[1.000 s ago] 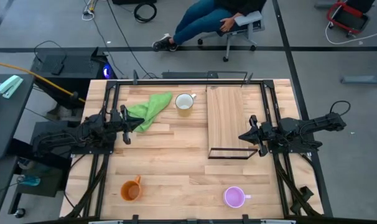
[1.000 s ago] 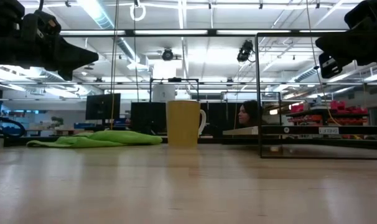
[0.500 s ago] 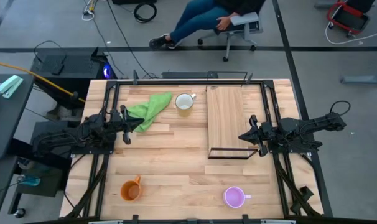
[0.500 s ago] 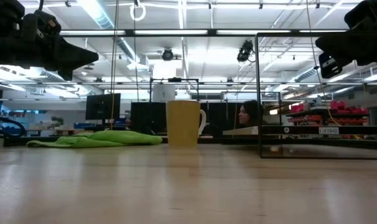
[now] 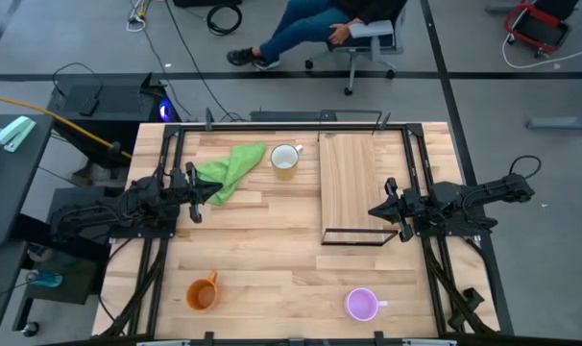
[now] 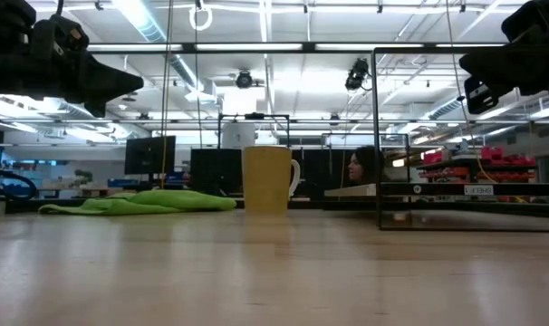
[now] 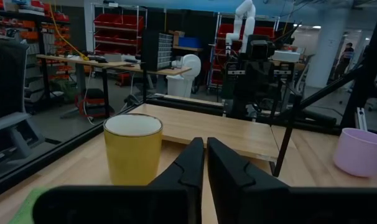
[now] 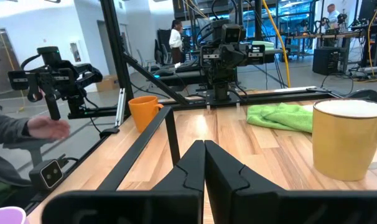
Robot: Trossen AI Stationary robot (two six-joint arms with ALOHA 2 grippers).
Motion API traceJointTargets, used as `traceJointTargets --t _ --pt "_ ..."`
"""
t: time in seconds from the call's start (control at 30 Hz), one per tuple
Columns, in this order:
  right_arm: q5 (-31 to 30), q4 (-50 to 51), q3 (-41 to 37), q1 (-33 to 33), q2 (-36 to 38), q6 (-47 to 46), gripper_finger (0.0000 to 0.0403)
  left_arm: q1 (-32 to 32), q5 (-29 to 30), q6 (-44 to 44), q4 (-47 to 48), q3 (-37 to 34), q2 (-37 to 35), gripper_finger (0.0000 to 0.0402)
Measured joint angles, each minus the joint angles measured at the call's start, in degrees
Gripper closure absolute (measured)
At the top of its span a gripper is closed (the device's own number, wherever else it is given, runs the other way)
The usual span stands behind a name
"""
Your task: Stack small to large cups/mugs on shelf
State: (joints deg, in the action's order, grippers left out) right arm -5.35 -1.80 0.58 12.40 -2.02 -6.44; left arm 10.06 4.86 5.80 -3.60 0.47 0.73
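Currently | left gripper (image 5: 193, 196) and right gripper (image 5: 385, 210) pinched shut, empty | risk: knocking shelf (image 5: 350, 185) frame while reaching orange mug (image 5: 203, 293).

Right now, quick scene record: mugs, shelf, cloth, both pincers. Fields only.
yellow mug: upright on the table, between cloth and shelf
orange mug: near edge, left side
purple mug: near edge, right side
shelf: raised above the table, nothing on it, black frame at its near end
cloth: green, bunched, left of the yellow mug
left pincer: shut, empty, beside the cloth
right pincer: shut, empty, over the shelf's right edge
stacking: not started
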Motion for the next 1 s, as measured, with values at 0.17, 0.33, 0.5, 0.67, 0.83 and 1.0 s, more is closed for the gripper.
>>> traceJointTargets --t 0.17,0.33,0.5,0.67,0.83,1.0 --pt "-0.02 0.0 0.0 0.0 0.0 0.0 0.0389 0.0 -0.01 0.0 0.0 0.0 0.02 0.0371" --pt "0.0 0.02 0.0 -0.01 0.0 0.87 0.0389 -0.01 0.0 -0.06 -0.01 -0.01 0.0 0.0366" --pt "-0.02 0.01 0.0 -0.02 0.0 0.92 0.0389 -0.01 0.0 -0.34 -0.04 0.0 0.01 0.037" --pt "-0.19 -0.02 0.01 -0.01 0.0 1.03 0.0389 0.01 0.0 -0.35 -0.56 0.0 0.01 0.0373" --pt "-0.17 -0.89 0.01 -0.01 0.0 -3.37 0.0389 -0.01 0.02 -0.37 -1.62 -0.02 0.02 0.0367" --pt "-0.17 -4.94 0.02 -0.02 0.02 -15.76 0.0389 -0.01 0.0 -0.13 -3.72 0.0 0.0 0.0368"
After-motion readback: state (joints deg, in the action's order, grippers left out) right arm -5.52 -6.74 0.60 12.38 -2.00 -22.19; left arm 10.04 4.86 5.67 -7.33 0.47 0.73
